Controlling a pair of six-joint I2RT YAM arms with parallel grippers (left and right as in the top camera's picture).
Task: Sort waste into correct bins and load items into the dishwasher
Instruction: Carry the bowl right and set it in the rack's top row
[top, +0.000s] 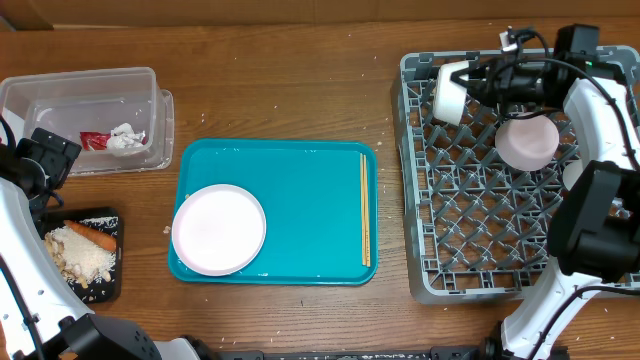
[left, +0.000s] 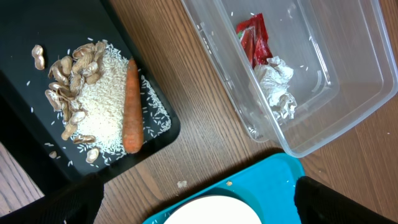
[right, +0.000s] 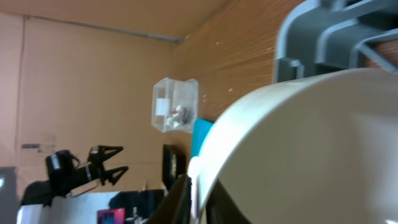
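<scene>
Where the right arm reaches stands the largest holder: a grey dish rack (top: 480, 240) with a grid floor of upright pegs. Contents: one pale pink bowl (top: 527, 142) among the pegs toward the far side; a white dish (top: 572, 176) just beside it, mostly hidden by the right arm (top: 600, 200); one small cup (top: 448, 97) on its side over the far left corner, whether touching the pegs cannot be told. The right gripper (top: 465, 88) pinches the small cup by its rim, a finger on each side of the wall.

Teal tray (top: 300, 200), mid-table: one white plate (top: 218, 228) at its near left corner; a pair of chopsticks (top: 365, 208) lying together along the right rim.

Clear tub (left: 354, 56), far left: a red wrapper (left: 255, 37) and a crumpled paper napkin (left: 277, 87), touching, near one end wall.

Black tray (left: 18, 37), near left, well apart from the rack: a heap of beige food scraps (left: 93, 99), rice grains and shell-like pieces; one carrot (left: 130, 106) lying along the heap's edge.

Left gripper (left: 199, 186): hangs above the gap between tub, black tray and teal tray, jaws spread wide, holding nothing.

Surface: brown wooden table (top: 300, 90), dotted with pale crumbs.

Room: a plain beige wall (right: 74, 81) beyond the table in the right wrist view.
</scene>
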